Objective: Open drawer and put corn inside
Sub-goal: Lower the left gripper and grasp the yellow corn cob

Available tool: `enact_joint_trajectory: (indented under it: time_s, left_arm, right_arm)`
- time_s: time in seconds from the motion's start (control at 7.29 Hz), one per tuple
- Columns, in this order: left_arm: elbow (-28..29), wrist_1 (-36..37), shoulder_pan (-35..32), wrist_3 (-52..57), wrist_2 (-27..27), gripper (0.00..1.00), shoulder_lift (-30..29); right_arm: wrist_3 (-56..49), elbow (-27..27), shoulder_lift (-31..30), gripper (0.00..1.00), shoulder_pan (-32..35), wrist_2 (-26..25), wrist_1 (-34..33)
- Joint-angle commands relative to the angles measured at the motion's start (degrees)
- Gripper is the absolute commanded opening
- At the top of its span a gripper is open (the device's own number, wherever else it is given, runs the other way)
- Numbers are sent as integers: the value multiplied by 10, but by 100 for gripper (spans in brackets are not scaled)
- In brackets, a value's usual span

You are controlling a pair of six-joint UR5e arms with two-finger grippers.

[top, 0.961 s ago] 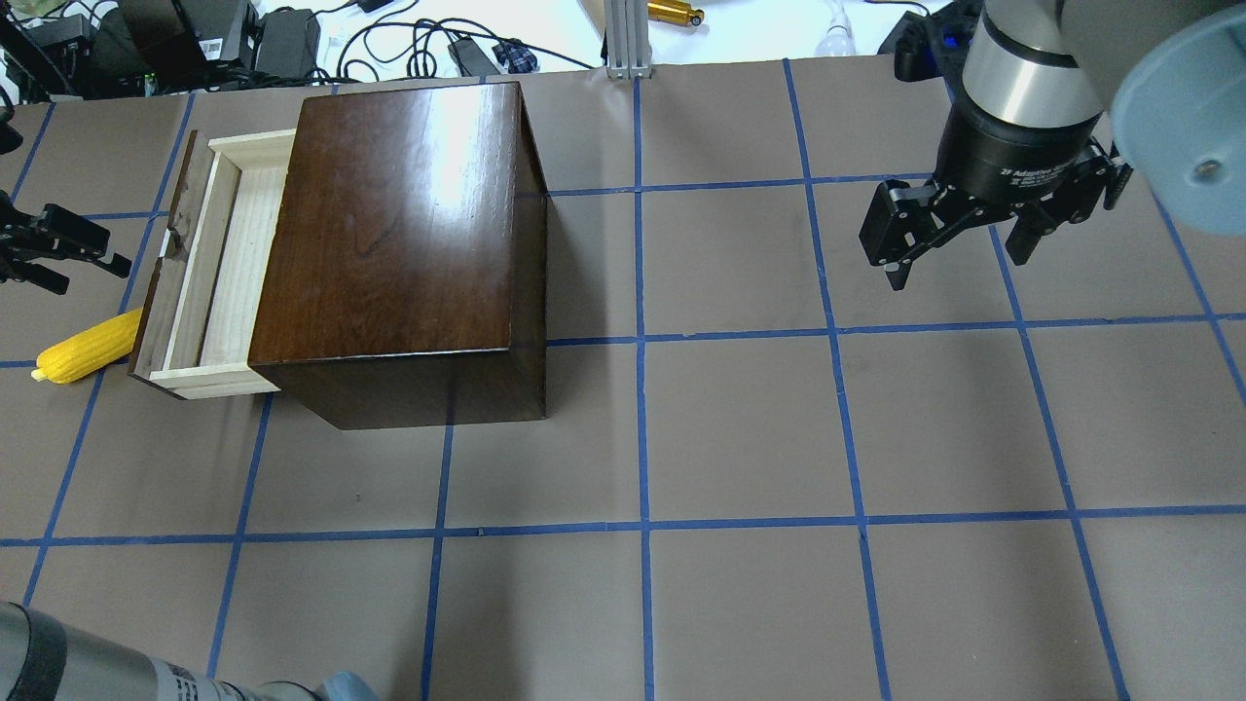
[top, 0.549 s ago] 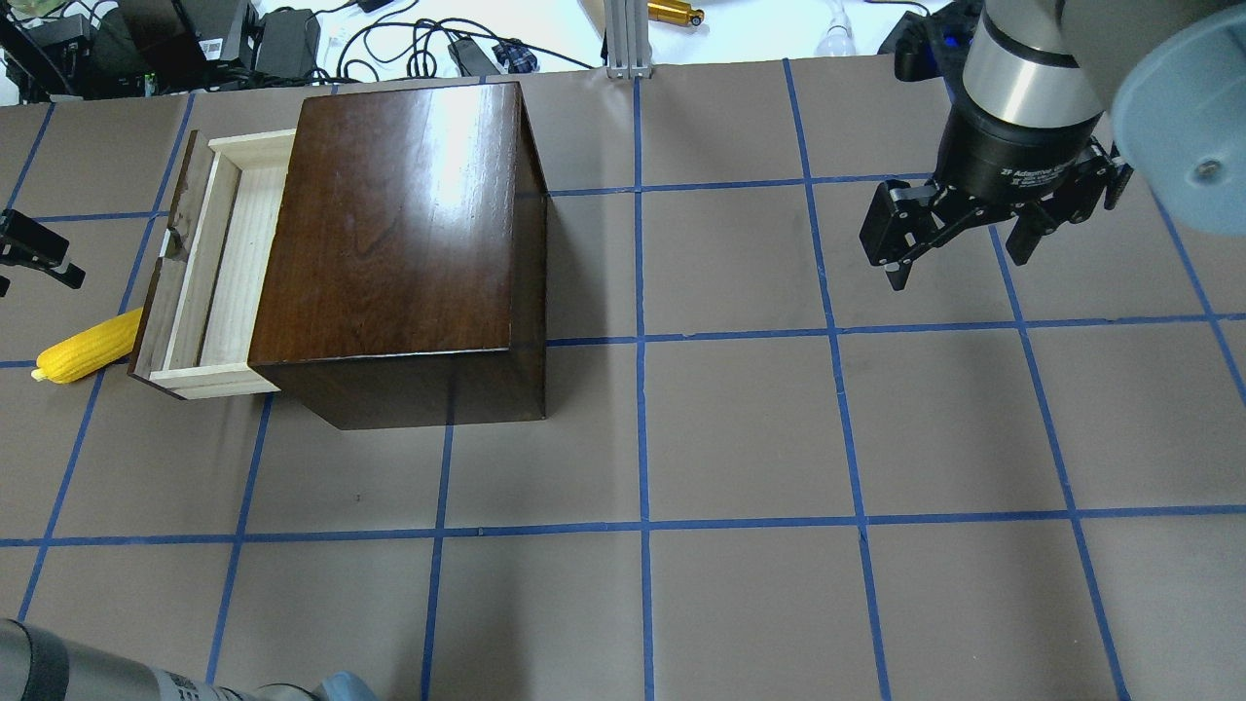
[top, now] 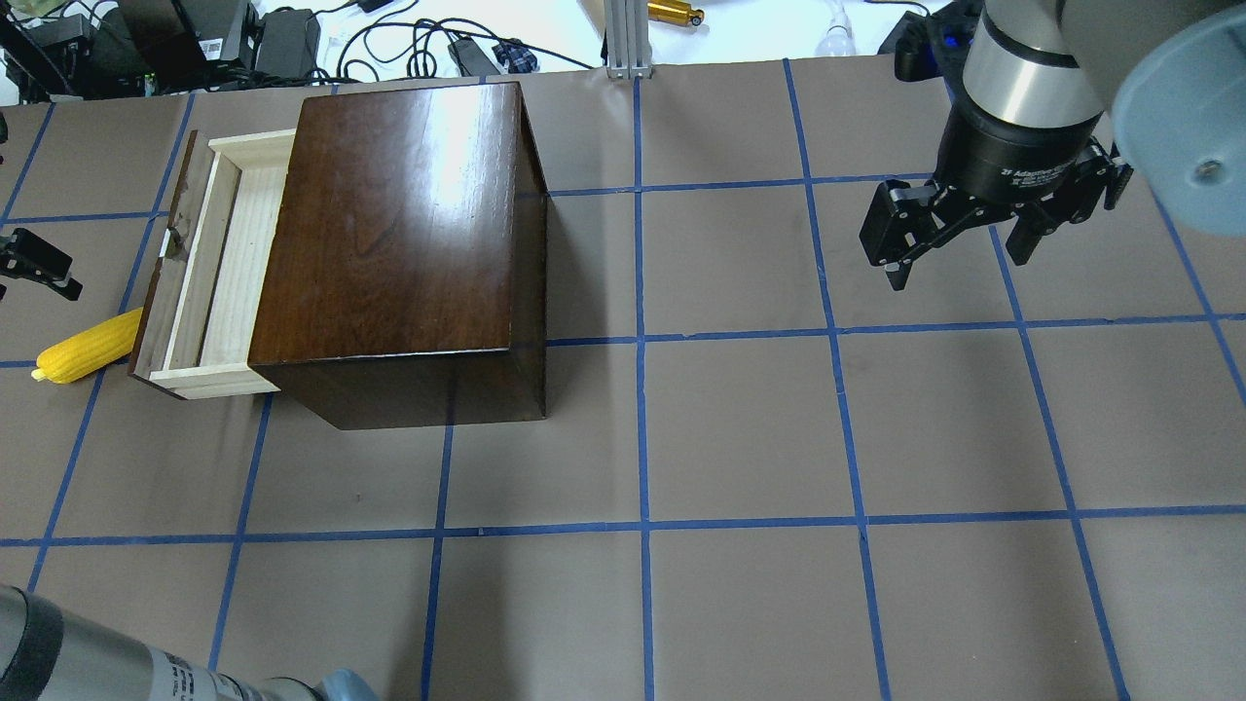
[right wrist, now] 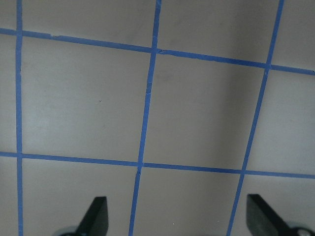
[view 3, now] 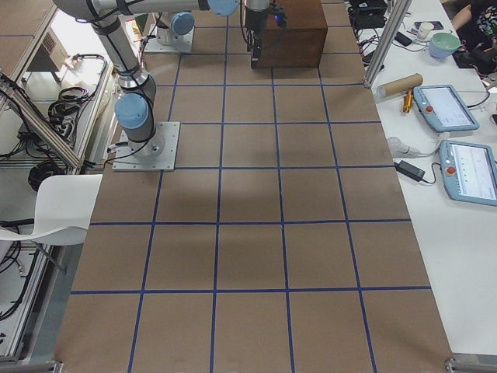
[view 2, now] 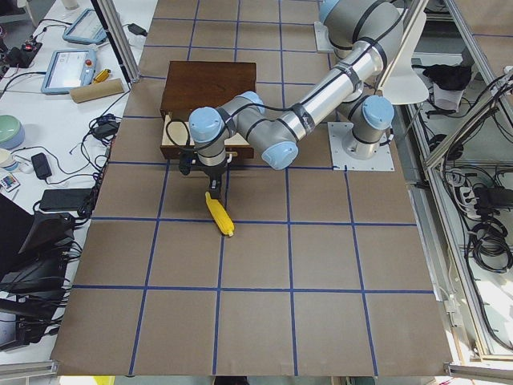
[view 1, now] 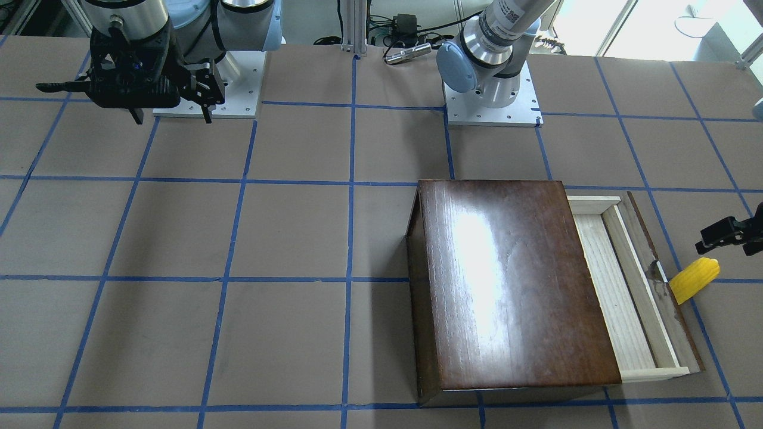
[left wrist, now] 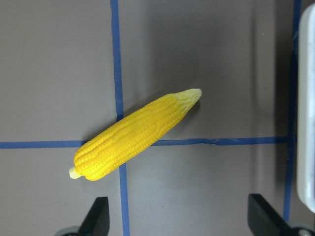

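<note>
The drawer of pale wood stands pulled out of the glossy dark-brown box and is empty; it also shows in the front-facing view. The yellow corn lies on the table just outside the drawer's dark front panel, also seen in the front-facing view and the left view. My left gripper is open and empty, hovering above the corn, mostly past the overhead view's left edge. My right gripper is open and empty, far to the right above bare table.
The table is brown paper with a blue tape grid. Cables, power bricks and an aluminium post lie beyond the far edge. My left arm's forearm crosses the near left corner.
My left gripper has drawn back toward the overhead view's left edge and shifted slightly toward the corn. The drawer, the corn and the right arm have not moved.
</note>
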Motion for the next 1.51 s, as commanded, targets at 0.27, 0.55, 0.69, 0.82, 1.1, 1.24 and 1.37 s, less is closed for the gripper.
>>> enact_joint_trajectory:
  time_s: [0.27,0.55,0.69,0.82,1.1,1.24,1.37]
  left_arm:
    - [-5,52,19,60,9,100,-62]
    - [-6,61,19,58,9,100,-84]
    - [-6,70,19,59,9,100,-94]
    - [-7,72,19,61,9,100,-103]
    - [-6,89,19,62,11,100,-117]
    - [-7,98,19,62,11,100,-125]
    - [-7,103,19,63,11,100,-128]
  right_arm:
    - [0,0,-1,100,0,0,0]
    - [0,0,0,100,0,0,0]
    - [0,0,0,100,0,0,0]
    - [0,0,-1,100,0,-1,0]
    - [0,0,0,100,0,0,0]
    - [0,0,0,100,0,-1,0]
    - [0,0,-1,100,0,0,0]
